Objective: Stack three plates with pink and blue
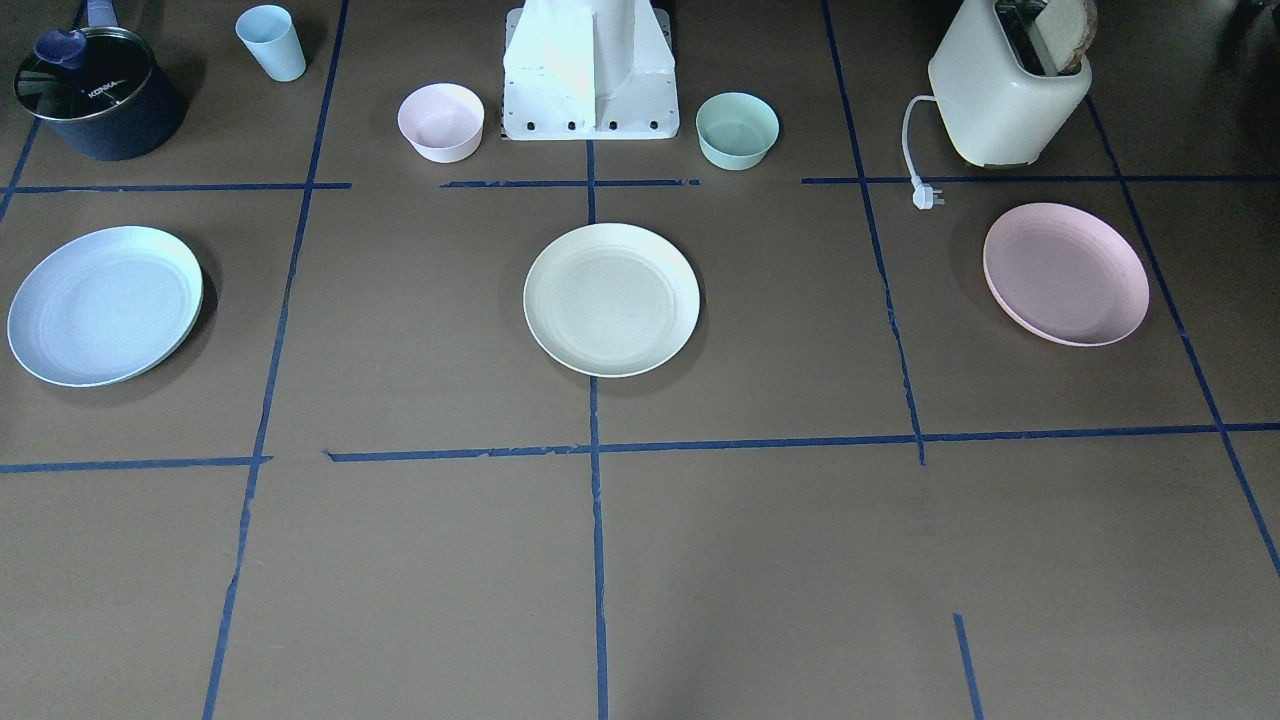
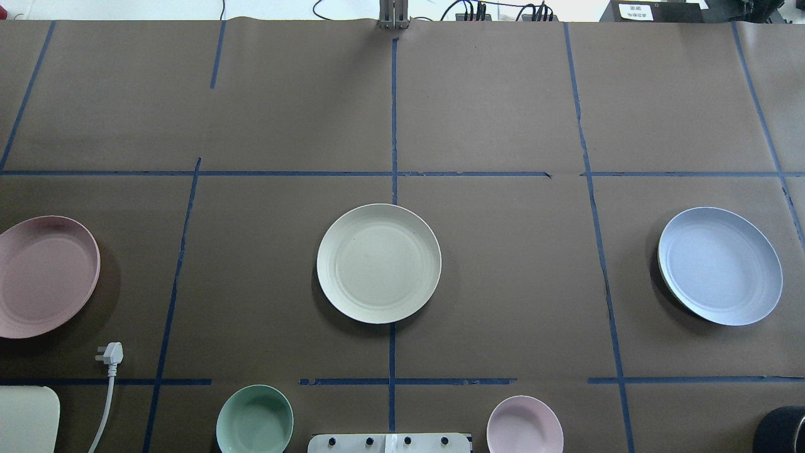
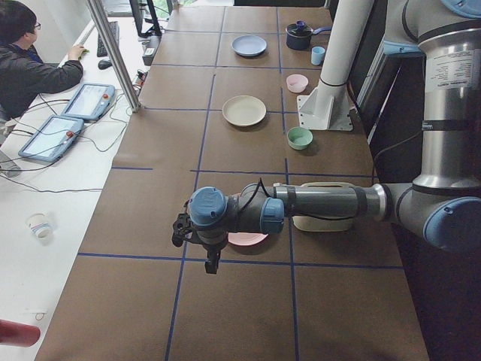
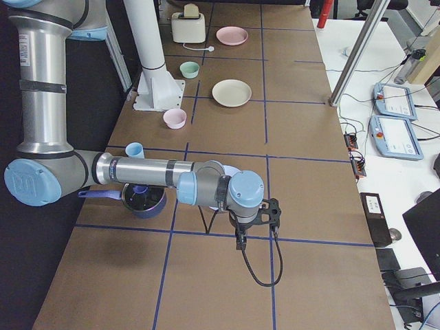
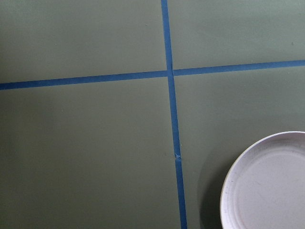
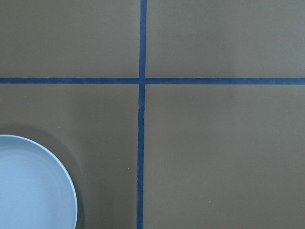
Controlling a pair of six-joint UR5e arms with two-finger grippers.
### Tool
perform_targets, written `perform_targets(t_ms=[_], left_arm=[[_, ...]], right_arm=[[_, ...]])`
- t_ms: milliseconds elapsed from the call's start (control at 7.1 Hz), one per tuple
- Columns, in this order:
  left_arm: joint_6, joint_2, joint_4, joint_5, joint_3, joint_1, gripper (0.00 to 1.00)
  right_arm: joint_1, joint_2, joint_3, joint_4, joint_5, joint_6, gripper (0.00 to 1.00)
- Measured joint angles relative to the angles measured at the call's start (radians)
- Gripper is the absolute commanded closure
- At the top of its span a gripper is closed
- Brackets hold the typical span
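Note:
Three equal plates lie apart in a row on the brown table. The cream plate is in the middle. The pale pink plate is on my left side and its edge shows in the left wrist view. The light blue plate is on my right side and its edge shows in the right wrist view. My left gripper hangs above the table just beside the pink plate. My right gripper hangs just beside the blue plate. Both show only in the side views, so I cannot tell whether they are open or shut.
Along the robot's edge stand a toaster with its loose plug, a mint-green bowl, the white robot base, a small pink bowl, a light blue cup and a dark pot. An operator sits beyond the table.

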Motion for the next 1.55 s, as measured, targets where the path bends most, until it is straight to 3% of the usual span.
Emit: perform_targets(t_ms=[1128, 1409, 1550], left_arm=[[0.002, 0.008, -0.015, -0.004, -0.002, 0.001, 0.00], [-0.076, 0.016, -0.044, -0.009, -0.016, 0.014, 0.00], [-0.169, 0.034, -0.123, -0.010, -0.019, 0.051, 0.00]], right_arm=[[0.000, 0.002, 0.006, 0.002, 0.000, 0.000, 0.00], [0.000, 0.006, 0.007, 0.003, 0.000, 0.001, 0.00], [0.000, 0.007, 0.007, 0.003, 0.000, 0.001, 0.00]])
